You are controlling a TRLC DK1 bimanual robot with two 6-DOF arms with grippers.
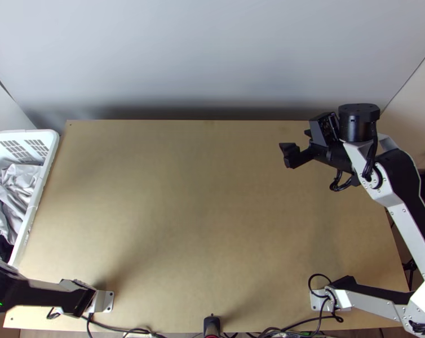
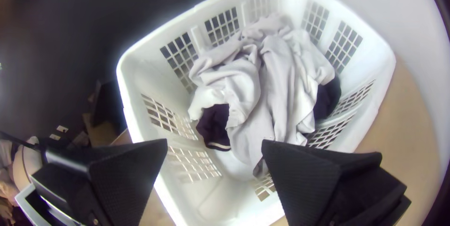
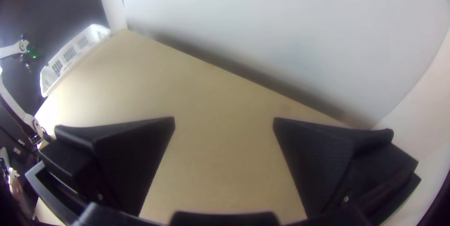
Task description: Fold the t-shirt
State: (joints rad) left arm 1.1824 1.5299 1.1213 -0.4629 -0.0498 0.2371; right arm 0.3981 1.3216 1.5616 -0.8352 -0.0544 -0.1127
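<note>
White wall (image 1: pixel 212 56) is fronted by the wooden table (image 1: pixel 212 197); the basket (image 2: pixel 145 76) is set at its left edge, pale cloth (image 2: pixel 276 80) bunched inside, t-shirt presumably included; the left gripper (image 2: pixel 215 140) is poised above it, the right gripper (image 3: pixel 224 119) above the table, both spread wide; retrieval is judged in hand, one garment to be pinched and lifted next.

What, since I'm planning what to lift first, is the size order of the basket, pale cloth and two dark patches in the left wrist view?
1. White basket
2. Pale cloth
3. Pale-striped dark patch and other dark patch: too alike to rank; both are partly covered
</note>
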